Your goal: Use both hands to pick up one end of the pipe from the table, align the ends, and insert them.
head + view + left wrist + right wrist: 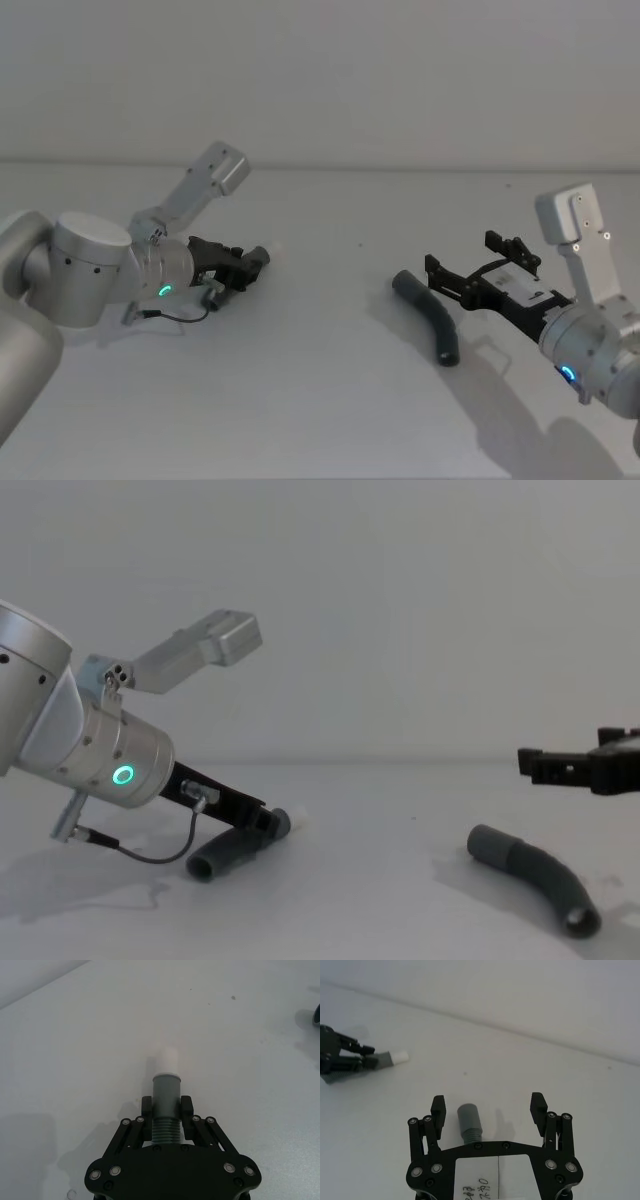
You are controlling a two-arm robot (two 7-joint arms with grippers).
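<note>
My left gripper is shut on the shorter pipe piece, just behind its grey cuff. Its pale whitish end juts forward over the table. In the chest view this piece slopes down from the left gripper, its ribbed end low at the table. The longer pipe piece lies curved on the table at the right. Just above its wide grey cuff, my right gripper stands open, with the cuff nearer one finger. In the head view the right gripper points left.
Bare white tabletop lies between the two pipe pieces. A pale wall rises behind the table's far edge. A thin black cable loops under the left wrist, close to the table.
</note>
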